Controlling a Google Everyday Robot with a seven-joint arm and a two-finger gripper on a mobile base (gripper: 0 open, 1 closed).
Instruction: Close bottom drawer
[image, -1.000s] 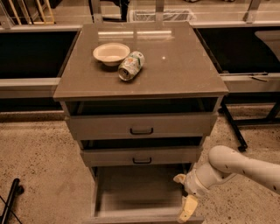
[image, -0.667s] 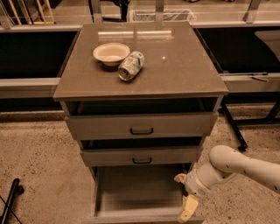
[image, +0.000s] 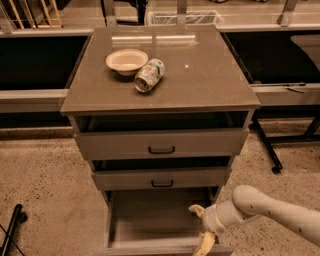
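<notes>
Arm pose: the white, smooth, tubular arm (image: 272, 210) enters from the lower right and runs leftward and slightly up to a bend, then down, ending in a rounded wrist. The cream-fingered two-finger tool (image: 201, 227) sits at the front right corner of the grey, box-shaped bottom drawer (image: 150, 217). Tool state: spread wide, holding nothing. One finger (image: 196, 209) lies over the drawer's inside; the other (image: 205, 244) hangs at its front edge. I cannot tell whether either one touches the drawer.

The bottom drawer is pulled far out, lowest of three, with its flat matte floor and thin side walls exposed. Its front panel is cut by the lower edge of the view.

Above it, the grey mid-width drawer front (image: 161, 178) with a dark loop handle stands slightly out. The wide grey top drawer front (image: 160, 142), with a larger dark handle, is also partly out.

The brown-grey, smooth, faintly glossy cabinet surface (image: 200, 75) carries a shallow round cream bowl (image: 127, 61). Just beside the bowl a metal drink can with a green-and-white label (image: 149, 75) lies on its side.

The floor (image: 45, 190) is tan and speckled.
</notes>
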